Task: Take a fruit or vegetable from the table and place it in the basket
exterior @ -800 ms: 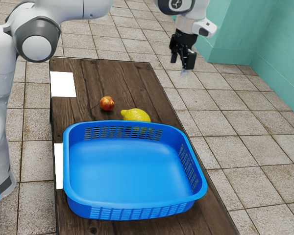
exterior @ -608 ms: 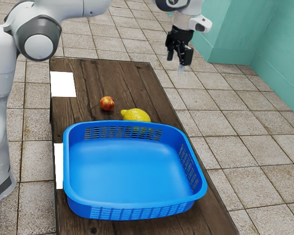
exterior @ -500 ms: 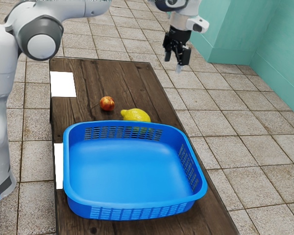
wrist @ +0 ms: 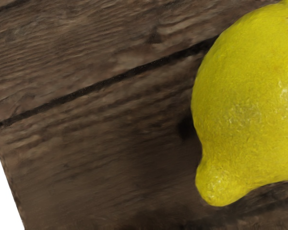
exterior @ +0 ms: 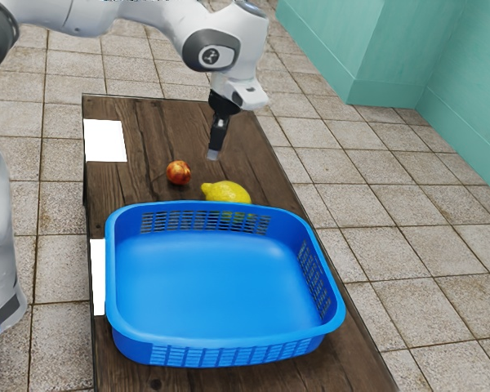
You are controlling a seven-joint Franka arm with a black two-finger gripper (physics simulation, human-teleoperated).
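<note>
My gripper (exterior: 214, 153) hangs above the table's far part in the exterior view, pointing down, with a gap between it and the lemon (exterior: 226, 193). The lemon lies on the wood just behind the blue basket (exterior: 192, 282), its lower part seen through the basket's slotted wall. A small red-orange round fruit or vegetable (exterior: 178, 172) rests on the exterior view's left of the lemon. In the wrist view the lemon (wrist: 249, 105) looms large, its knobbed tip visible, lying on dark planks. The basket's inside holds nothing.
The wooden table (exterior: 147, 184) carries a white flat patch (exterior: 104, 140) near its far left corner in the exterior view, and another (exterior: 98, 276) beside the basket. Tiled floor surrounds the table; a teal wall stands beyond.
My hand has moved toward the exterior view's left and lower, from beyond the table's edge to over the tabletop, and has turned. Lemon, small round item and basket have stayed put.
</note>
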